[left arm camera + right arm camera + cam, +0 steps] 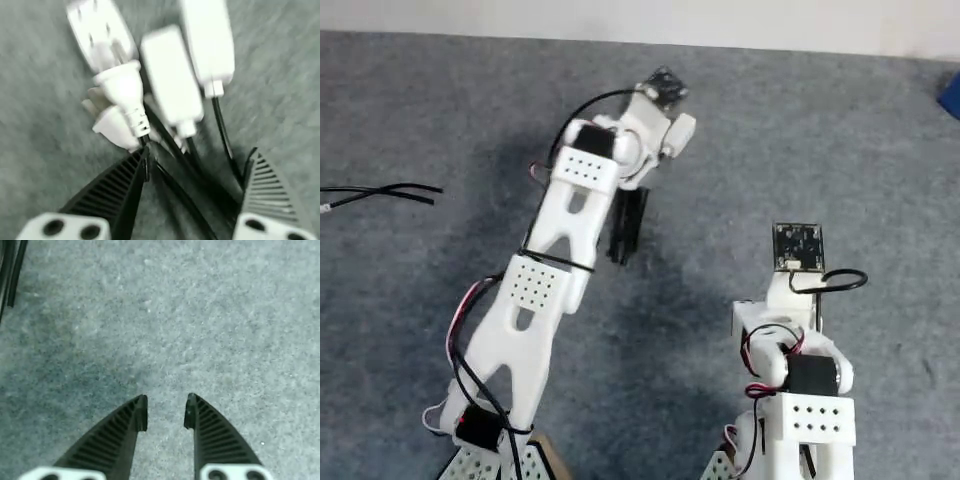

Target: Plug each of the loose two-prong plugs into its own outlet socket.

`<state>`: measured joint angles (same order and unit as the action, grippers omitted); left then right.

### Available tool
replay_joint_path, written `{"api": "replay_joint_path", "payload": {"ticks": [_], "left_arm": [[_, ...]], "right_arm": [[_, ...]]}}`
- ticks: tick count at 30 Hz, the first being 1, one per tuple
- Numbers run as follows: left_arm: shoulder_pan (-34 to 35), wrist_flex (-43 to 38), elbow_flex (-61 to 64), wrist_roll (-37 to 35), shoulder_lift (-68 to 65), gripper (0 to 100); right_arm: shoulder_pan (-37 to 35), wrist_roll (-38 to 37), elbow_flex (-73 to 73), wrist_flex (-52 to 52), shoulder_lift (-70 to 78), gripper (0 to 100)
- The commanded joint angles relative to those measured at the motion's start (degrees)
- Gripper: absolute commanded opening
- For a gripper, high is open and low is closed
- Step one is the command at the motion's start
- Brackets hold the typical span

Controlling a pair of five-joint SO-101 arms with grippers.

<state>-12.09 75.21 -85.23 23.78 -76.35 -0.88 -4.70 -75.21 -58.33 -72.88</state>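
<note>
Left gripper (200, 152), jaws spread wide, hangs over black cords (222, 135) running to a white moulded two-prong plug (122, 90) lying end-on at a white block socket (97, 30), with two more white rectangular socket blocks (170, 75) just beside it on grey carpet (200, 315); right gripper (166, 400), jaws slightly parted, sits above the carpet.

A grey, felt-like mat (840, 130) covers the desk. A corner of a bright blue object (951, 95) shows at the far right edge. A pale white strip (620, 20) runs along the far side. A tan board corner (552, 462) lies at the near left.
</note>
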Motion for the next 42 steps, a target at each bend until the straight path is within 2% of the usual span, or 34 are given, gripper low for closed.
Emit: {"api": "replay_joint_path", "payload": {"ticks": [1,8,14,18,24,30,35,42], "left_arm": [[0.7,-2.7,0.1,-0.4,-3.0,29],[-2.5,0.6,-0.7,-0.4,-4.0,27],[-0.3,0.8,-2.1,0.3,-2.7,0],[5.2,3.6,-6.2,2.0,0.1,1],[12.6,14.2,-10.1,2.9,8.7,1],[16.5,24.9,-9.6,16.1,15.8,1],[19.5,26.4,-6.6,17.6,11.9,1],[19.6,26.4,-8.9,17.7,9.0,22]], "right_arm": [[-0.6,-0.5,0.5,-0.2,-0.7,13.4],[-0.6,-0.5,0.5,-0.2,-0.7,13.4],[-0.6,-0.5,0.5,-0.2,-0.7,13.4],[-0.6,-0.5,0.5,-0.2,-0.7,13.4],[-0.7,-0.5,0.5,-0.2,-0.7,13.4],[-0.7,-0.5,0.5,-0.2,-0.7,13.4],[-0.7,-0.5,0.5,-0.2,-0.7,13.4],[-1.1,-0.5,0.5,-0.2,-0.7,13.4]]}}
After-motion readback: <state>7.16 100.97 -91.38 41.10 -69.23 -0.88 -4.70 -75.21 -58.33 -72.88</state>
